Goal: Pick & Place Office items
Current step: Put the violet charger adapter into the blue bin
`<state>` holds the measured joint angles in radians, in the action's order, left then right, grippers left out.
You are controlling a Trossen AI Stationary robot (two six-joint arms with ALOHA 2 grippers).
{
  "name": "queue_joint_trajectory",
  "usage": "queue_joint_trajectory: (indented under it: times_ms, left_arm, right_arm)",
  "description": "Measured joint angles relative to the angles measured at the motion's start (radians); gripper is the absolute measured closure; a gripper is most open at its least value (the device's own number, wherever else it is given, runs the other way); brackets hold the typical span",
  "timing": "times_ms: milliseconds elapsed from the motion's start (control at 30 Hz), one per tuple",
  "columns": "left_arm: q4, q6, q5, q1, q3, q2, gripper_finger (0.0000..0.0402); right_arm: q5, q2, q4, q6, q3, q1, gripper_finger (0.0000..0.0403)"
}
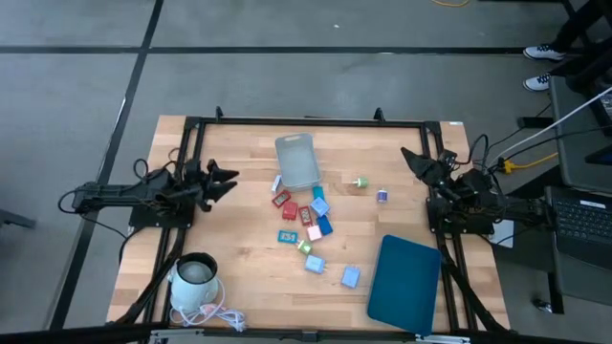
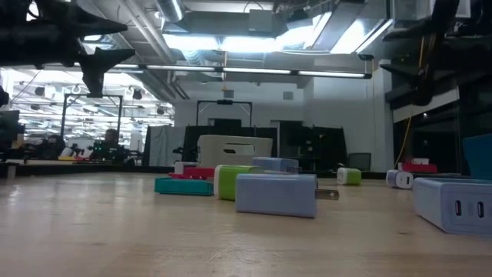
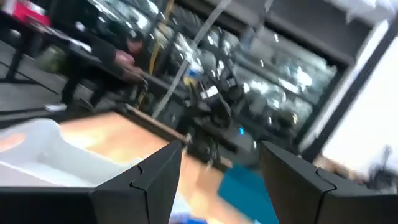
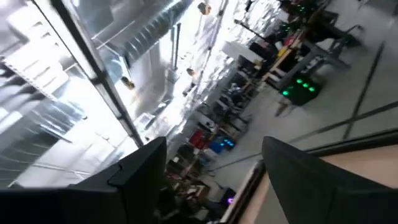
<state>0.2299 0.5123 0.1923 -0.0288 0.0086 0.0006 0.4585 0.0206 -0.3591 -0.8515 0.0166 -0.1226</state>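
Note:
The office items are small red, blue, teal, pink and green pieces scattered on the wooden table's middle; in the low view they show as blocks lying flat. A green piece and a pale blue one lie apart to the right. My left gripper hovers open above the table's left side, pointing toward the pile. My right gripper hovers open at the right side, raised and empty.
A translucent grey bin sits at the table's far middle. A dark-teal tray lies at the near right corner. A white kettle-like pot with cord stands at the near left. A laptop sits off the table's right.

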Motion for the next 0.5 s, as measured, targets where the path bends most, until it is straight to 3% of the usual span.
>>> queue_joint_trajectory:
  times_ms: [167, 267, 400, 500]
  left_arm:
    - [0.148, 0.037, 0.024, 0.0, 0.0, 0.0, 0.019]
    - [0.25, 0.018, 0.024, 0.0, 0.0, 0.0, 0.019]
    - [0.359, 0.017, 0.033, 0.0, 0.0, 0.0, 0.019]
    - [0.402, 0.031, 0.102, 0.0, 0.0, 0.0, 0.019]
  right_arm:
    - [0.029, 0.099, -0.008, 0.04, 0.015, 0.0, 0.0132]
    - [0.052, 0.209, -0.017, 0.043, 0.059, 0.0, 0.0132]
    - [0.002, 0.384, -0.098, 0.013, 0.15, 0.0, 0.0132]
    - [0.039, 0.506, -0.131, 0.027, 0.226, -0.001, 0.0132]
